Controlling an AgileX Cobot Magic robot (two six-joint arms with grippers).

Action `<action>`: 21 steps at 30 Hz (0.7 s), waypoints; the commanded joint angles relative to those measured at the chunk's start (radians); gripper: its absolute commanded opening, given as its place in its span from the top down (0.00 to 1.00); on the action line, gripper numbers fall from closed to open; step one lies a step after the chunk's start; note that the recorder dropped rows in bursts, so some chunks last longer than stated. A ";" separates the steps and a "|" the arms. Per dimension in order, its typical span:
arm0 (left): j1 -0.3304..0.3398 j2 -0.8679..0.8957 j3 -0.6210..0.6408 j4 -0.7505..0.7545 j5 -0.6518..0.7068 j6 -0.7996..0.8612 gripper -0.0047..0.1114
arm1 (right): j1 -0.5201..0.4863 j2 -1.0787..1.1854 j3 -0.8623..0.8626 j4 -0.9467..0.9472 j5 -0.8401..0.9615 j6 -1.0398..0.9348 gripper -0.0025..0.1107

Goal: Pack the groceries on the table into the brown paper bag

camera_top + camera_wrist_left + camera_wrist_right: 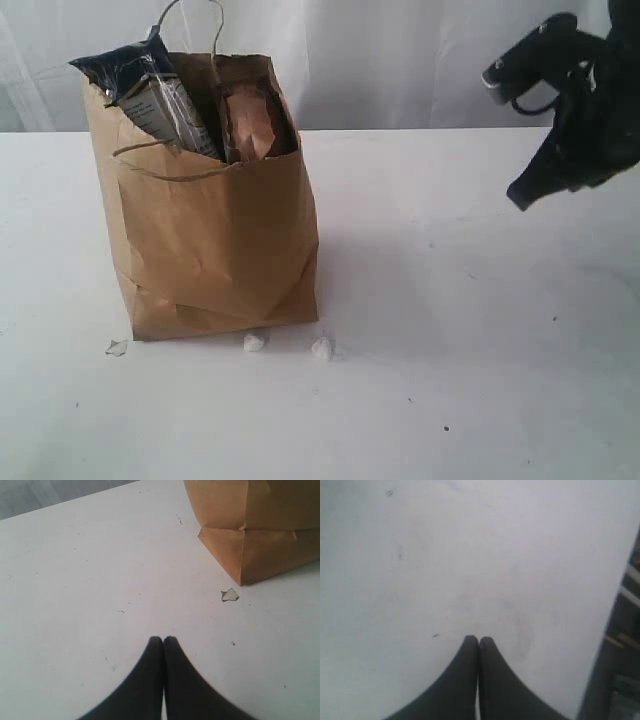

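The brown paper bag stands upright left of centre on the white table. Out of its ragged rim stick the long dark-blue packet and the brown-red pouch. The can, bottle, jar and carton are hidden or out of view. My right gripper hangs above the table at the far right, shut and empty; the right wrist view shows its tips together over bare table. My left gripper is shut and empty, over bare table beside the bag's bottom corner; it does not show in the exterior view.
Small white crumbs and a pale scrap lie by the bag's base; the scrap also shows in the left wrist view. The table's edge and a dark frame lie beside my right gripper. A white curtain hangs behind.
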 commanded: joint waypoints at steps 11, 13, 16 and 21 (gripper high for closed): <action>-0.005 -0.005 0.004 -0.010 0.003 0.000 0.96 | 0.017 0.068 0.266 0.799 -0.143 -0.647 0.80; -0.005 -0.005 0.004 -0.010 0.003 0.000 0.96 | 0.043 0.089 0.266 0.829 -0.165 -0.687 0.69; -0.005 -0.005 0.004 -0.010 0.003 0.000 0.96 | 0.095 0.120 0.266 0.894 -0.257 -0.748 0.54; -0.005 -0.005 0.004 -0.010 0.003 0.000 0.96 | 0.223 0.181 0.266 0.933 -0.443 -0.882 0.51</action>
